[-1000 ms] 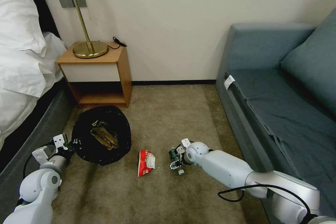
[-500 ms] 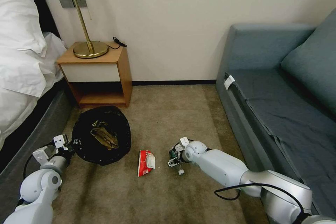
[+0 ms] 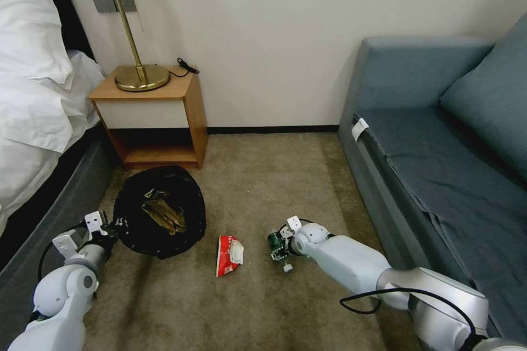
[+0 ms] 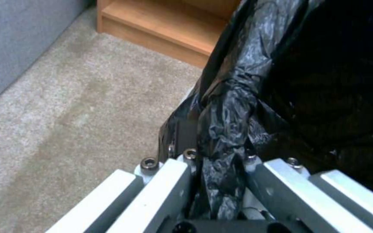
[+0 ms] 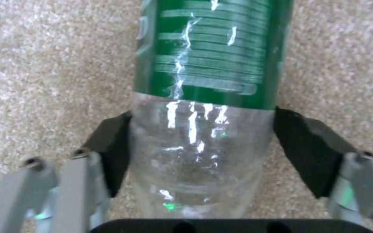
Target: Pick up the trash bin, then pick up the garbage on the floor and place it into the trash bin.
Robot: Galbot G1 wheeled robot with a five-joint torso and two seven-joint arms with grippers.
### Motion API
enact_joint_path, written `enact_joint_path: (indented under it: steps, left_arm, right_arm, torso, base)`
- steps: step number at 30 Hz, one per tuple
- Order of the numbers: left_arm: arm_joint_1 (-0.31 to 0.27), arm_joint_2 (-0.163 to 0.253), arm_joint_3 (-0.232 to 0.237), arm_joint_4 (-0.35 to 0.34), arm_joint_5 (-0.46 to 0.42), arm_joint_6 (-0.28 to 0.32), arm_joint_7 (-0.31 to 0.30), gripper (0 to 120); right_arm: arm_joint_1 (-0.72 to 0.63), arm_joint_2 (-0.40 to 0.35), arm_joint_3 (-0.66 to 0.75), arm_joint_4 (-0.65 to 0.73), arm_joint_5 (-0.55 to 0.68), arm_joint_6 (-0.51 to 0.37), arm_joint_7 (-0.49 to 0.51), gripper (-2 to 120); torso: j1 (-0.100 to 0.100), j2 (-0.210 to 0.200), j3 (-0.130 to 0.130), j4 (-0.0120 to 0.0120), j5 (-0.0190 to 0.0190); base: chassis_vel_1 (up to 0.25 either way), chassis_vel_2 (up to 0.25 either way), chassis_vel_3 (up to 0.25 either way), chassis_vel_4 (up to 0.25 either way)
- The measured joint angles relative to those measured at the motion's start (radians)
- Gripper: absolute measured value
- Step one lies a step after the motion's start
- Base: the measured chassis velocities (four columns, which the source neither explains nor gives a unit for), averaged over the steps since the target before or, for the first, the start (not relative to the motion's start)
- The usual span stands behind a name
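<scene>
**Bottle between my right gripper's pads, bin held on the left**

Bottle (image 5: 199,106) first: in the right wrist view I see its clear body sitting between the two black pads (image 5: 307,152) of my right gripper (image 3: 279,249), one pad at each side, and the fingers are still closing onto it. Its green label (image 5: 212,48) runs away from the gripper, over carpet (image 3: 263,186). From the head view the right gripper is low over the floor, near the sofa's (image 3: 439,137) front edge, with the bottle (image 3: 274,240) at its tip; I cannot tell whether the bottle is resting on the carpet or just off it.

My left gripper (image 4: 221,181) is clamped narrow on a bunched fold of the black bag (image 4: 230,106) at the rim of the trash bin (image 3: 159,211). The bin is at the left, near the bed (image 3: 38,120) and just in front of the wooden nightstand (image 3: 151,115), which carries a brass lamp (image 3: 137,74). Inside the bin I see a yellow-brown snack wrapper (image 3: 163,214) lying on the black liner.

Between the bin and the bottle, a red-and-white wrapper (image 3: 229,255) lies on the carpet, apart from both grippers.
</scene>
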Motion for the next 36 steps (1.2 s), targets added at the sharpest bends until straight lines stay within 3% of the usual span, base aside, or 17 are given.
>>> enact_joint_path:
  steps: [6,13,15,18,26,29,36]
  left_arm:
    - [0.004,0.0,0.001,-0.009,0.002,0.0,0.001,0]
    - [0.005,-0.003,0.003,-0.014,0.002,0.0,0.001,0]
    - [0.007,-0.004,0.009,-0.016,0.002,0.003,0.001,0]
    - [0.008,-0.004,0.015,-0.016,0.002,0.004,0.0,0]
    - [-0.015,-0.003,0.062,-0.018,-0.033,0.045,-0.029,0]
    - [-0.036,0.001,0.085,-0.02,-0.059,0.081,-0.057,0]
    - [-0.069,0.015,0.119,-0.01,-0.118,0.134,-0.098,0]
  right_arm:
    - [-0.005,-0.001,0.003,0.005,-0.008,0.013,0.0,48]
    - [-0.011,-0.006,0.003,0.012,-0.014,0.028,0.001,36]
    - [-0.012,-0.018,-0.001,0.042,-0.008,0.03,0.009,29]
    - [-0.008,-0.034,-0.003,0.073,0.007,0.029,0.022,26]
    - [0.084,-0.199,0.005,0.242,0.039,0.047,0.099,25]
    - [0.161,-0.301,0.012,0.342,0.047,0.075,0.112,25]
    - [0.224,-0.36,0.062,0.463,-0.003,0.157,0.055,25]
  torso:
    - [0.0,0.0,0.0,0.0,0.0001]
    - [0.0,0.0,0.0,0.0003,0.0003]
    - [0.0,0.0,0.0,0.0018,0.0025]
    - [0.0,-0.001,0.001,0.0024,0.0027]
    - [0.0,-0.001,0.001,0.0007,0.0011]
    - [0.0,-0.001,0.0,0.0003,0.0012]
    - [0.0,-0.001,0.0,0.0008,0.001]
  base:
    - [0.0,0.0,0.0,0.0]
    - [0.0,0.0,0.0,0.0]
    - [0.0,0.0,0.0,0.0]
    - [0.0,0.0,0.0,0.0]
    - [0.0,0.0,0.0,0.0]
    - [0.0,0.0,0.0,0.0]
    - [0.0,0.0,0.0,0.0]
